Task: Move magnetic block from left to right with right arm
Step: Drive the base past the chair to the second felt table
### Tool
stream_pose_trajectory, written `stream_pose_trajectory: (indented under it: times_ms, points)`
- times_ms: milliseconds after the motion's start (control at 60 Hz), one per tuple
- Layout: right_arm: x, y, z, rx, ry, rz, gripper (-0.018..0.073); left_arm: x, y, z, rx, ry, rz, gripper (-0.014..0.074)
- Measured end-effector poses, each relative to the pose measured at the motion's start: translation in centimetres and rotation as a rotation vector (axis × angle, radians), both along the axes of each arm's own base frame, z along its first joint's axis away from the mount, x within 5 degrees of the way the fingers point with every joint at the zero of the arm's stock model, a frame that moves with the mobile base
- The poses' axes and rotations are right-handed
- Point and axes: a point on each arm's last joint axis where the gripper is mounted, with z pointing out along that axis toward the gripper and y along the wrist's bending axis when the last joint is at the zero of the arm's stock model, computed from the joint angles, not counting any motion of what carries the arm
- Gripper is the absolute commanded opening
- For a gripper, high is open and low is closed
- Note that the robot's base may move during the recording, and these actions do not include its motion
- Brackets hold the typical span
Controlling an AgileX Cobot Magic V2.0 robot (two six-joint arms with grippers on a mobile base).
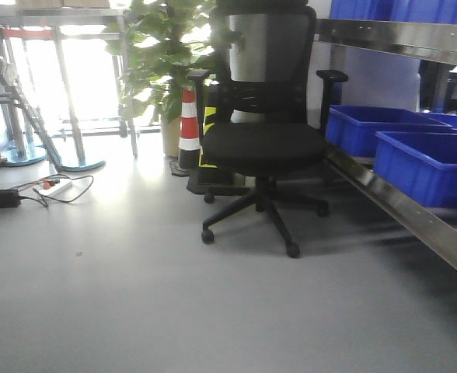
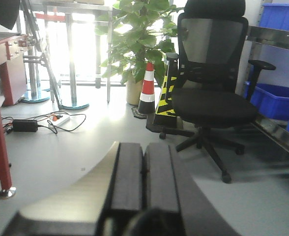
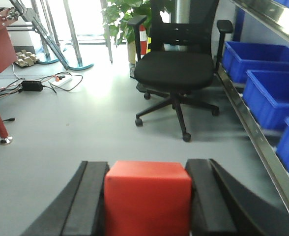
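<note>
Right wrist-mounted view shows three blue bins [image 3: 270, 91] in a row on the low level of a metal shelf [image 3: 250, 130] at the right side. They are seen mostly from the side, so I cannot tell what is inside them. The exterior front-facing view shows the same bins, and there the inside is partly visible.

The magnetic block [image 3: 148, 196] sits between the two black fingers [image 3: 88, 201] of the right gripper [image 3: 147, 166]. Both fingers touch its side faces, so this gripper is pinching the block, held above the grey floor [image 3: 85, 132]. The lower part of the block and of the fingers is cut off by the bottom edge of the picture.

In the left wrist-mounted view the left gripper [image 2: 143, 147] has its two fingers pressed together, with only a thin line between them. Its near part is blurred and cut off.

Behind stand a black office chair [image 3: 176, 73], a green plant [image 2: 139, 39] and a red-white cone [image 2: 147, 88]. Both grippers and the block lie outside the front view, and its right side is blurred.
</note>
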Motion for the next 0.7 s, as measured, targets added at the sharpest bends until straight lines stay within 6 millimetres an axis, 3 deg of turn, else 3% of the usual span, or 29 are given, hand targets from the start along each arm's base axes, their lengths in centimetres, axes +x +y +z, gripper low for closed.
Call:
stream_pose_trajectory:
  times_ms: [701]
  points:
    - [0.0, 0.0, 0.0, 0.0, 0.0, 0.0, 0.0141, 0.0, 0.0, 0.0, 0.0, 0.0, 0.0, -0.0116]
